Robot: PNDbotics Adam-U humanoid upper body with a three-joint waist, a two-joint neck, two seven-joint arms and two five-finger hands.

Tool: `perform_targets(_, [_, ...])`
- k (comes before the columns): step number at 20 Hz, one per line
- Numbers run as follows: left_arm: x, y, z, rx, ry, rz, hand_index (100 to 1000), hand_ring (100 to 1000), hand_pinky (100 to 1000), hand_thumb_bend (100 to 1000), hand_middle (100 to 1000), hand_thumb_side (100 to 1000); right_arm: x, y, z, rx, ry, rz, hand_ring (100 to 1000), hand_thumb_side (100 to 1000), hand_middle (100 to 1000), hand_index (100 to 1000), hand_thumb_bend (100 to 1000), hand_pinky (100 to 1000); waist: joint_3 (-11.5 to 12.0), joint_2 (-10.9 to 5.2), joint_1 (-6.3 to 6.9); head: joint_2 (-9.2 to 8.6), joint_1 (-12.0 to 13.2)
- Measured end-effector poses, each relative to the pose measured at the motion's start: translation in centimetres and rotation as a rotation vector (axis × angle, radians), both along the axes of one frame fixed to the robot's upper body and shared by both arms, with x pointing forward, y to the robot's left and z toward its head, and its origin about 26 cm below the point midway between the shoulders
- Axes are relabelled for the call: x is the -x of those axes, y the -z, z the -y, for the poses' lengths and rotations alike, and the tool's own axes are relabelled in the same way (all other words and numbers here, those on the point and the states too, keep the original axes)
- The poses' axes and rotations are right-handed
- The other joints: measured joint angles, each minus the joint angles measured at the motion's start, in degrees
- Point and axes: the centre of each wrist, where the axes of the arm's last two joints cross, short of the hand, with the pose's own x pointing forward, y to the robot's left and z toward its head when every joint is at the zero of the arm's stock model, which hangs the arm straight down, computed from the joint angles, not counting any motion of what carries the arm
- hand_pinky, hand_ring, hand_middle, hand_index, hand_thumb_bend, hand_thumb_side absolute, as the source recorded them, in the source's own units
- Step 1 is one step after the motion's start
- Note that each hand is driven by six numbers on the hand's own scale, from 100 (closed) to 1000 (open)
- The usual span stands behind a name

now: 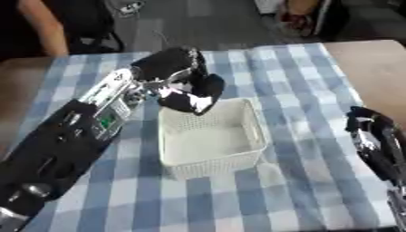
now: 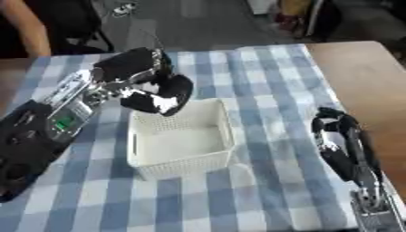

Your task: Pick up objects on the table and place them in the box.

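Left hand (image 1: 171,68): sits in the upper middle of the frame, at the end of a black and silver arm that enters from the lower left corner. Its fingers are curled round a dark object (image 1: 194,95) (black, with a pale patch on its lower side; its kind cannot be made out). The object hangs over the far side of the box, partly above the rim; whether it touches the rim cannot be told.

Box (image 1: 214,165): a white basket with perforated walls, standing upright at the centre of the frame on the worktop. Its interior shows a pale floor with nothing else discernible inside. The held object is the only task item visible.

Right hand (image 2: 337,136): shows at the right edge of the frame, right of the box and well apart from it, low over the cloth. Its fingers are relaxed, extended toward the top of the frame, and hold nothing.

Worktop (image 1: 373,59): brown wood, exposed at the upper right and along the left edge. A blue and white checked cloth (image 1: 277,68) covers most of it, lying askew, and the box stands on this cloth.
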Motion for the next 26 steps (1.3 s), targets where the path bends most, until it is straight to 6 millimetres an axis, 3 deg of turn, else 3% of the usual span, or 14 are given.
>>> perform_targets(4, [-0.3,1.1,-0.2,-0.037,0.009,-0.035,361,312,543,100,318,548,0.0,0.0,0.0,0.000,0.000,-0.001,592,762,707,831,261,717,-0.01,0.00,0.01,0.00,0.00])
perform_targets(11, [-0.4,1.3,-0.2,-0.048,0.019,-0.046,372,320,554,100,327,543,0.0,0.0,0.0,0.001,-0.001,-0.003,592,762,707,831,259,717,-0.01,0.00,0.01,0.00,0.00])
perform_targets(13, [-0.4,1.4,-0.3,-0.052,0.017,-0.051,452,405,595,100,415,646,0.0,0.0,0.0,0.001,-0.001,-0.003,592,762,708,831,258,717,-0.01,0.00,0.01,0.00,0.00])
perform_targets(14, [-0.4,1.5,-0.3,-0.055,0.018,-0.054,617,577,664,100,593,797,0.0,0.0,0.0,0.001,-0.001,-0.003,592,762,708,831,258,717,-0.01,0.00,0.01,0.00,0.00])
perform_targets(15, [-0.4,1.5,-0.3,-0.063,0.018,-0.057,617,577,664,100,593,797,0.0,0.0,0.0,0.001,-0.001,-0.003,592,762,708,831,258,717,-0.01,0.00,0.01,0.00,0.00])
perform_targets(16, [-0.4,1.5,-0.3,-0.078,0.019,-0.059,958,898,832,1000,908,889,0.0,0.0,0.0,0.001,-0.001,-0.003,592,762,708,831,257,716,-0.01,0.00,0.01,0.00,0.00])
perform_targets(17, [-0.4,1.5,-0.3,-0.107,0.023,-0.062,902,837,784,908,852,872,0.0,0.0,0.0,0.001,-0.001,-0.003,592,762,708,831,258,717,-0.01,0.00,0.01,0.00,0.00])
perform_targets(18, [-0.3,1.5,-0.2,-0.146,0.028,-0.064,1000,964,894,1000,972,1000,0.0,0.0,0.0,0.001,-0.001,-0.003,592,762,708,831,257,716,0.00,0.00,0.01,0.00,0.00])
perform_targets(26, [-0.1,0.8,0.1,-0.331,0.038,-0.046,1000,968,918,1000,976,1000,0.0,0.0,0.0,0.001,-0.001,-0.004,592,762,708,831,255,716,0.01,0.00,0.01,-0.01,0.00])
